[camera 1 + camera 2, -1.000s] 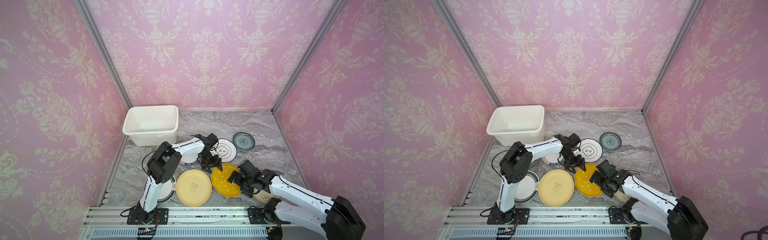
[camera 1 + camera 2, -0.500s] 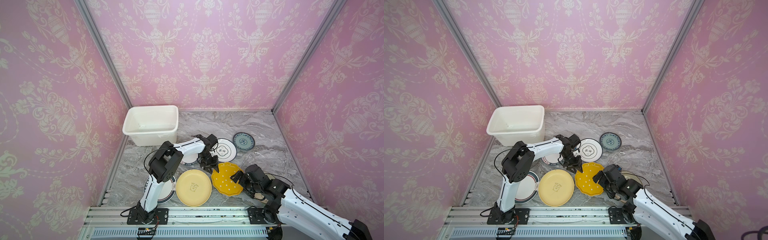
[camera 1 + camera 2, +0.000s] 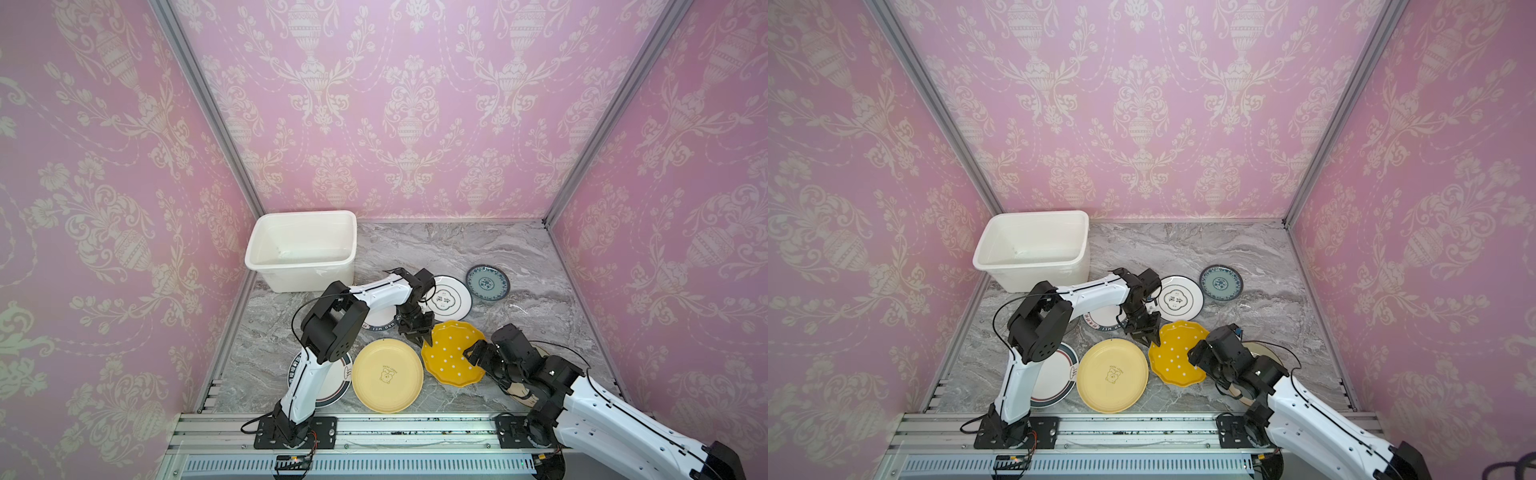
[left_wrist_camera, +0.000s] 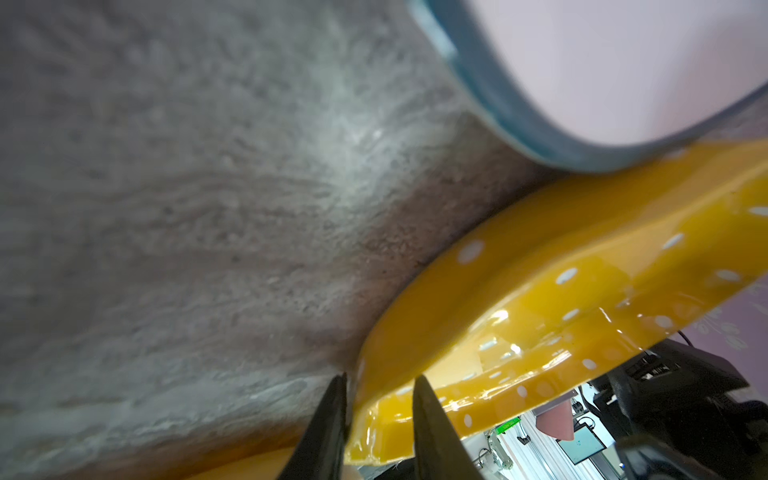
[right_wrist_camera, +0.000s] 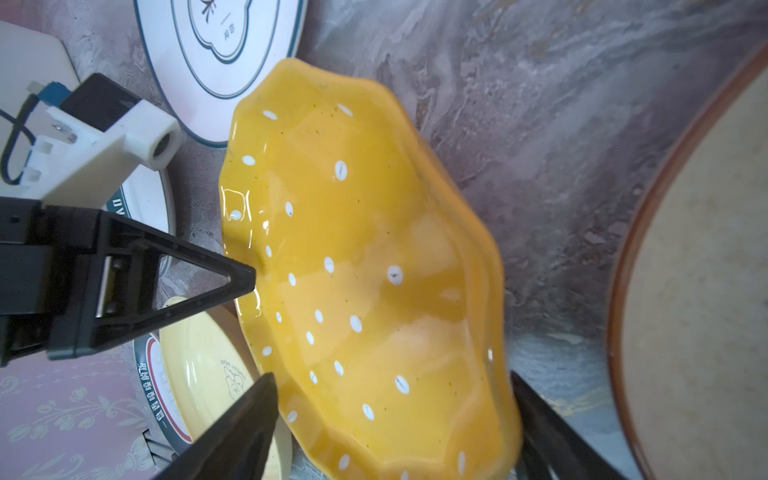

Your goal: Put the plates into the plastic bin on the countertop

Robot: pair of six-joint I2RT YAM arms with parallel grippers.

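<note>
— Now, what is caught by the left fingers [image 4: 432, 428]?

— The scalloped rim of the dotted yellow plate [image 3: 453, 357] is pinched between them. They are drawn in close, one to each side of the rim. The plate is seen tilted, partly raised off the worktop [image 3: 457, 253].

— And the right fingers [image 5: 232, 436]?

— They are spread wide, with the plate's opposite edge between them. Nothing is clamped there, and whether the plate is touched cannot be told.

— How is the lift best done?

— The pinch should be proven firm before the plate is raised further. The glaze looks slick and only a narrow strip of rim is caught, so a slip or a swing is to be expected. The right fingers are best left at the far edge as a guard until the weight is fully taken.

— And the route?

— The plastic bin [image 3: 299, 263] is set in the back left corner, well apart from the plate, and no plate is seen in it. The plate should be carried high enough that the plain yellow plate [image 3: 386, 374] just beside it and the white dark-rimmed plate [image 3: 451, 297] are cleared. It should then be taken over the bin's rim and lowered flat, not dropped.
</note>
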